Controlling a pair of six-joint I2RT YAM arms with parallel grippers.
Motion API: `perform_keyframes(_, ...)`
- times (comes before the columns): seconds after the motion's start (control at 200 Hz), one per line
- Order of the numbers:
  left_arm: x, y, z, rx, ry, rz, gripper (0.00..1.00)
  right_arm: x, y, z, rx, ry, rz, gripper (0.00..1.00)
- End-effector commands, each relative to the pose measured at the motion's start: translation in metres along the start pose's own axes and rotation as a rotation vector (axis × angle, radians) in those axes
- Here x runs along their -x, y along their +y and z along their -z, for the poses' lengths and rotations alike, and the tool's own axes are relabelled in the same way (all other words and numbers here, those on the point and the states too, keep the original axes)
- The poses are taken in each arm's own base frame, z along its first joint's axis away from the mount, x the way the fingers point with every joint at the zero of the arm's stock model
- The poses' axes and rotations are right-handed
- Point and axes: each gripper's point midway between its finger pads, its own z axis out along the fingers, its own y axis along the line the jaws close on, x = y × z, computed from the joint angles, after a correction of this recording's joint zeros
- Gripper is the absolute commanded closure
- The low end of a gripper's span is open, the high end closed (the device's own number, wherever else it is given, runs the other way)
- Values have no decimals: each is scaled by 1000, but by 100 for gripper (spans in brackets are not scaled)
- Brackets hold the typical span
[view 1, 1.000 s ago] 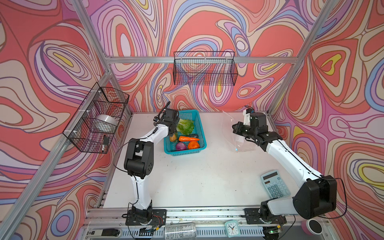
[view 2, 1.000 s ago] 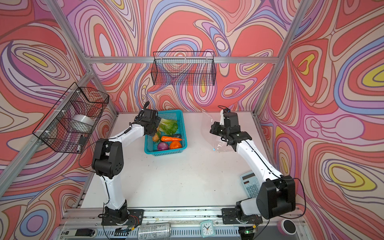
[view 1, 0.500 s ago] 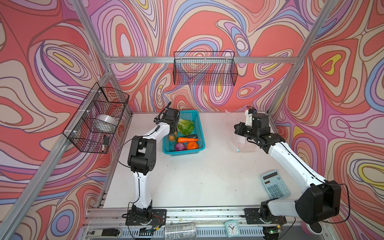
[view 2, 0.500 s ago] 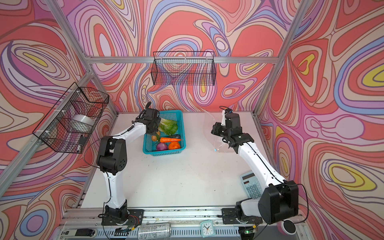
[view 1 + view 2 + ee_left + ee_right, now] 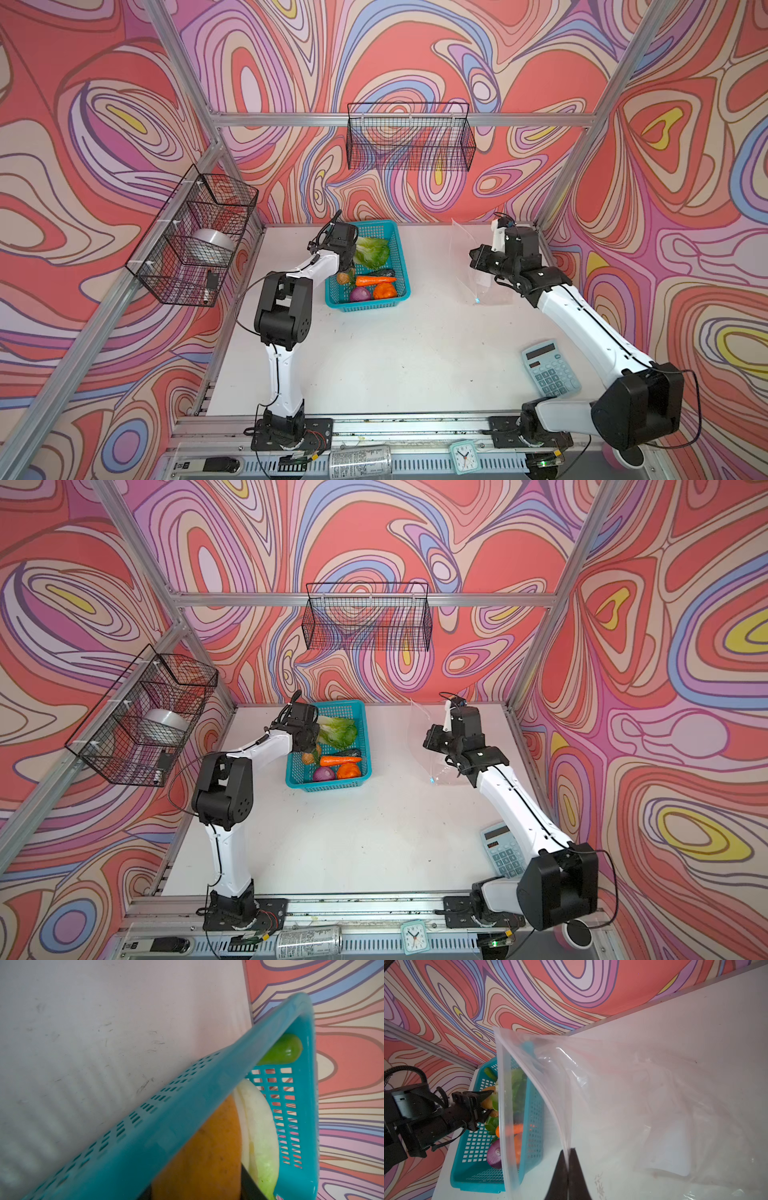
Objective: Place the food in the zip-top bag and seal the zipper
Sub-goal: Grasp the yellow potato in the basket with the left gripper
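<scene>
Clear plastic zip-top bag [image 5: 633, 1105] pinched in closed right gripper [image 5: 568, 1152], arm outstretched right of teal mesh basket [image 5: 365, 302], left gripper [image 5: 489, 1103] clamping tan toy potato [image 5: 485, 1101] inside it, elbow raised

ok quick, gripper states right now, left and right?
Left gripper: closed on a tan potato inside the teal basket.
Right gripper: shut, pinching the zip-top bag at its mouth edge.

One zip-top bag [image 5: 469, 257], one teal basket [image 5: 365, 305], two wire baskets [image 5: 409, 137] [image 5: 195, 237], one carrot [image 5: 376, 279], one onion [image 5: 360, 294], one calculator [image 5: 550, 369], one clock [image 5: 462, 457].
</scene>
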Motion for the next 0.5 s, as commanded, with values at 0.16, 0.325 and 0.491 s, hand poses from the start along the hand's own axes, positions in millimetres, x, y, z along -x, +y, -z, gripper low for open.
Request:
perform_keyframes(0.16,3,10,36,-55,26,-12,58,1,1,-1,5,-13,4,100)
perform_keyframes(0.325,-4,14,55,-105,82,-31,58,-2,1,-4,9,-5,1,100)
perform_keyframes(0.491,-13,8,79,-184,156,-89,57,-3,2,-6,18,2,-4,100)
